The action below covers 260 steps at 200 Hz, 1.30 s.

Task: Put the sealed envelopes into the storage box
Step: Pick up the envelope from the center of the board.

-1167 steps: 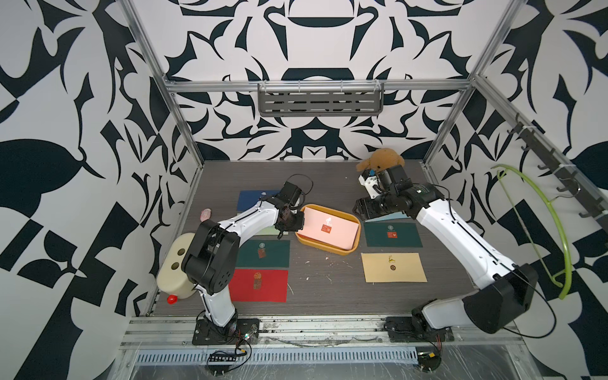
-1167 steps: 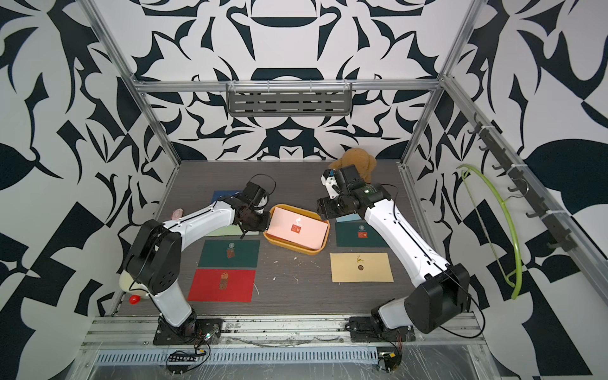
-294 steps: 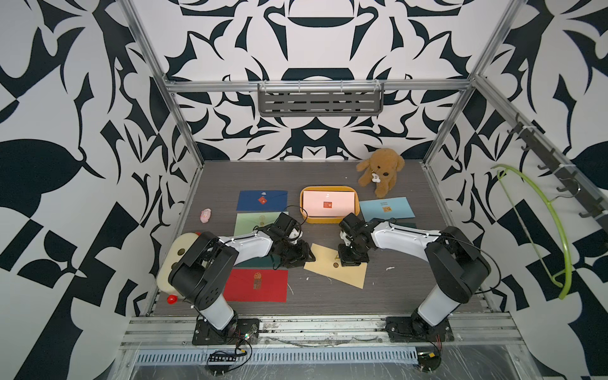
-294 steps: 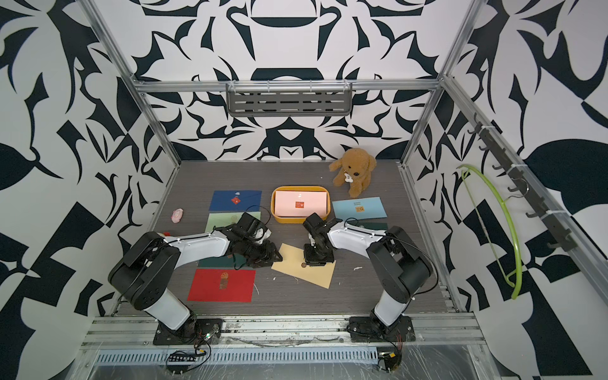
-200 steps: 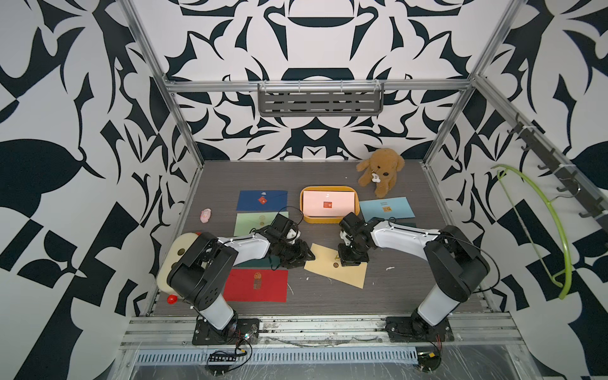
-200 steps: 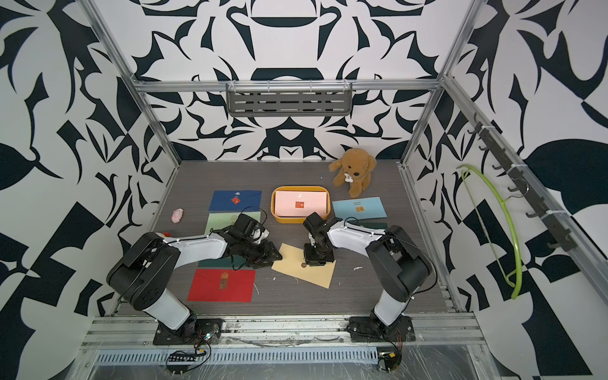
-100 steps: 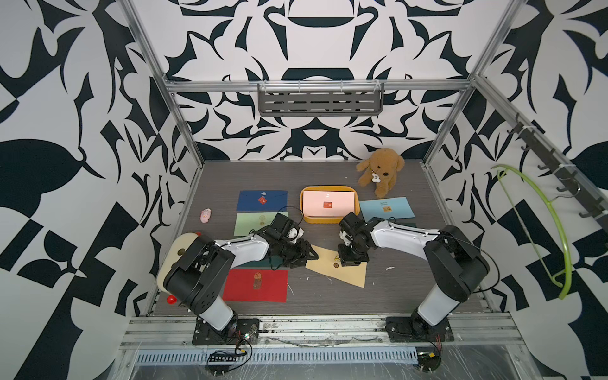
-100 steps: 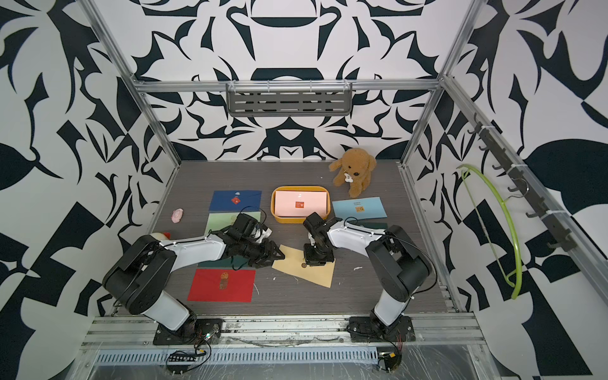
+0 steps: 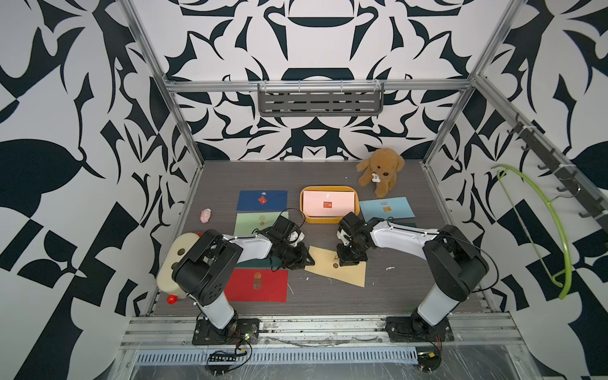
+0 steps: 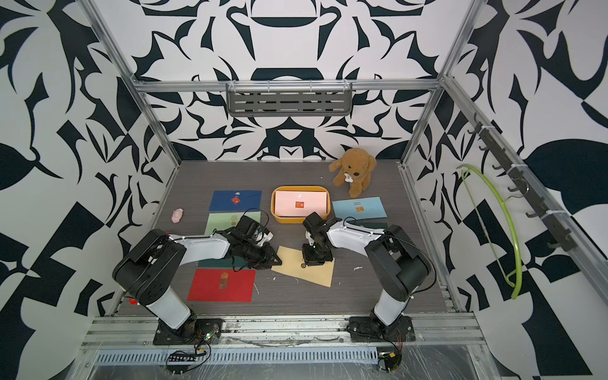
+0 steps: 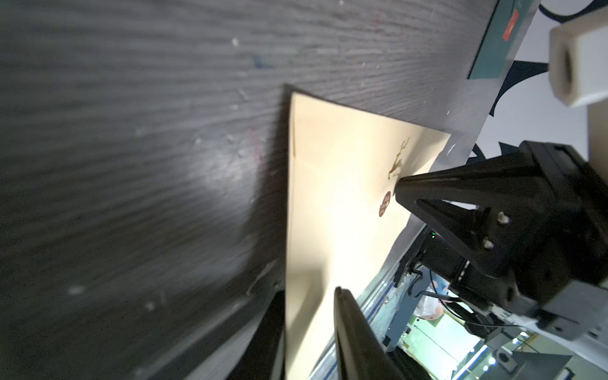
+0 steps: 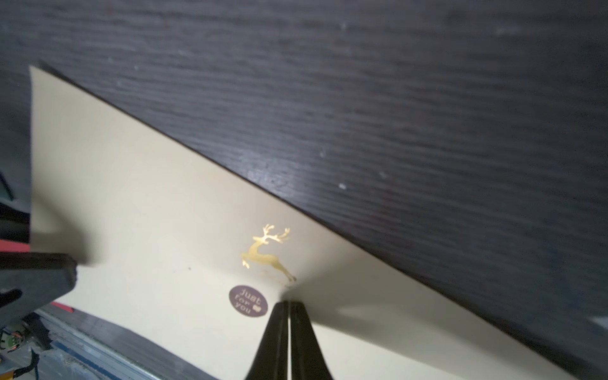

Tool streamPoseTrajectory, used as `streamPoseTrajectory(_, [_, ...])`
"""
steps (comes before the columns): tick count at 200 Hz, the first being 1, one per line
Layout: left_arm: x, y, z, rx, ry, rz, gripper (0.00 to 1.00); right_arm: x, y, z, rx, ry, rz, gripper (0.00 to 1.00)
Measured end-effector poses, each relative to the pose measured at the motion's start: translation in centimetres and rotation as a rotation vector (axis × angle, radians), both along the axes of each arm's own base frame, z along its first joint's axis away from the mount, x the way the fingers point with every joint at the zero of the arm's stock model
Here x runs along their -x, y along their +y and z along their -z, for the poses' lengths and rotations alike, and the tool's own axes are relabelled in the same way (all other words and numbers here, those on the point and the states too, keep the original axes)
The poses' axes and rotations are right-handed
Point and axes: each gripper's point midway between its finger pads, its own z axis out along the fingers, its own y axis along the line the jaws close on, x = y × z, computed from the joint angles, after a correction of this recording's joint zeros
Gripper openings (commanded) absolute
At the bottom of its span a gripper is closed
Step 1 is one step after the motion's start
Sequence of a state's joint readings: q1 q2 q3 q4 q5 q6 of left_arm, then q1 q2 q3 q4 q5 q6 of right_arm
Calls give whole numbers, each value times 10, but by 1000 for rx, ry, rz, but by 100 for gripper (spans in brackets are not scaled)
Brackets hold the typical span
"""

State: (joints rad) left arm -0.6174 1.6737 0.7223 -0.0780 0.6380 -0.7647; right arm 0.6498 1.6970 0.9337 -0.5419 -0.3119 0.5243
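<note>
One cream envelope [image 9: 343, 271]: middle of desk [image 9: 394, 296], nearer its front edge; storage box [image 9: 324, 220] sits toward the back edge.
Right fingers [image 12: 275, 345]: shut, pinning the envelope beside its sticker [image 12: 247, 301].
Left fingers [image 11: 352, 335]: narrow around the raised corner, grip unsure; they should pinch firmly before the pin lifts.

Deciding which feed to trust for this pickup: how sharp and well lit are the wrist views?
Right wrist: cream envelope sharp at the deer and sticker, softer away from them, soft shadow beside the right gripper. Left wrist: table smeared, glare washing out the envelope's nearest part. Both top views: evenly lit, sharp.
</note>
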Motion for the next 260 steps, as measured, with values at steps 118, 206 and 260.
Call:
streamPoseTrajectory(118, [11,-12,-75,236,-236,261,0,-59,-26,-157,-187,-444,-213,70])
streamPoseTrajectory(206, [24,-10,-159,470,-409,422,0,-16,-19,-162,-383,-417,-470,70])
streamPoseTrajectory(260, [26,-10,-165,479,-422,426,0,-2,-9,-163,-488,-361,-515,35])
